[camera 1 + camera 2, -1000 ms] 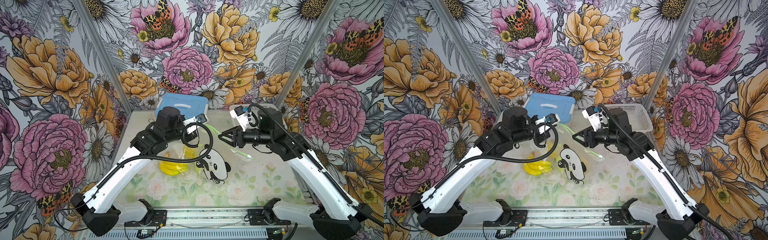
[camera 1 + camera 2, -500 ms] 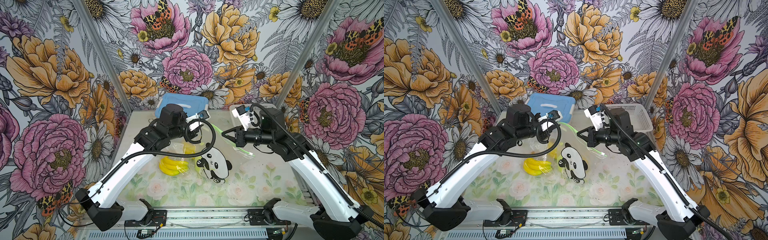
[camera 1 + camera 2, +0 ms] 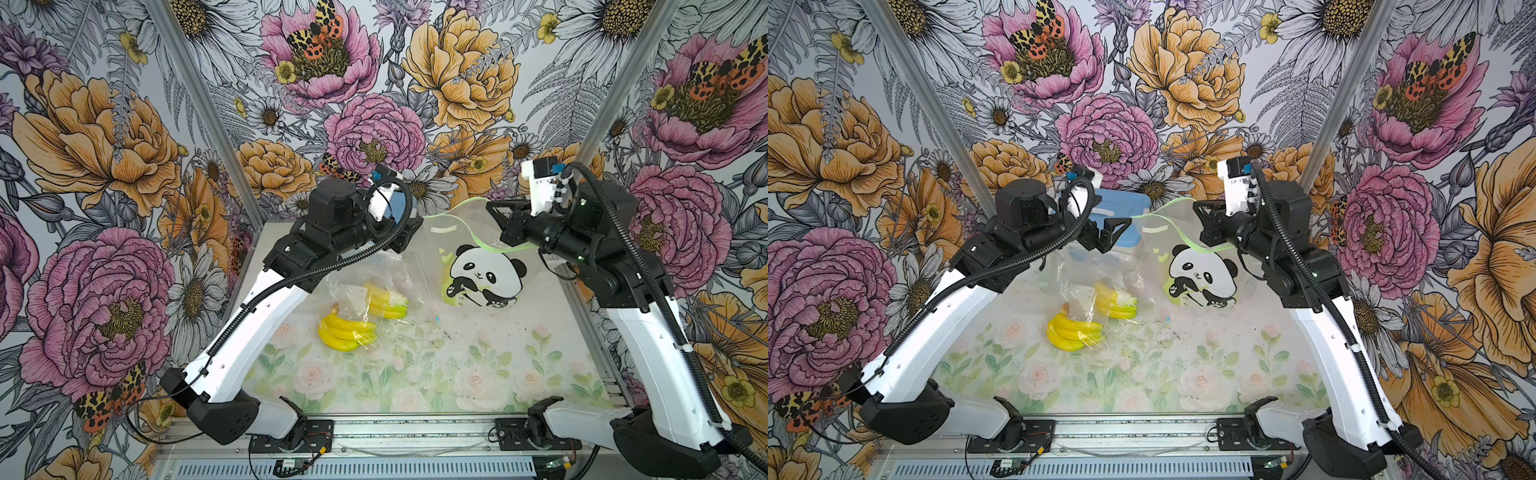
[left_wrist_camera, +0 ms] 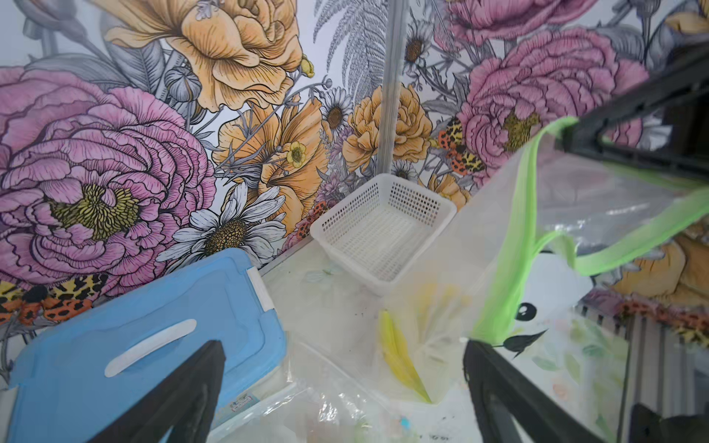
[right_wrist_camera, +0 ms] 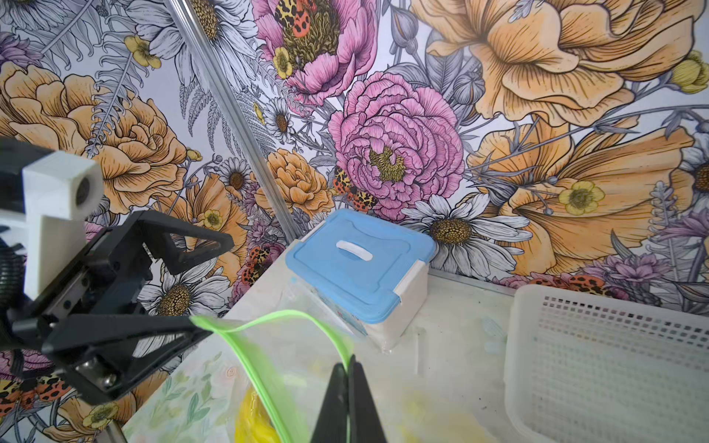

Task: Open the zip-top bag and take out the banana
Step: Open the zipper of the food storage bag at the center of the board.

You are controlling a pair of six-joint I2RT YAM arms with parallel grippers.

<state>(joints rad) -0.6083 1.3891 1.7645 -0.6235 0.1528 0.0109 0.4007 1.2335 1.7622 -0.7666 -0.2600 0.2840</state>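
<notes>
Above the counter (image 3: 478,374), the panda-printed zip-top bag (image 3: 482,274) hung from the right tool (image 5: 348,370), which pinched its green zip rim (image 3: 461,203); the left tool (image 5: 216,284) stood spread and empty beside it. The mouth seemed parted, but the bananas lay outside the bag, on the counter. The bag's small label (image 3: 442,229) was unreadable.

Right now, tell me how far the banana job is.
Done: bag zip parted. In hand: right gripper pinches the rim, holding it up; left gripper open at the other corner. Left: bananas lie outside the bag, on the table.
</notes>
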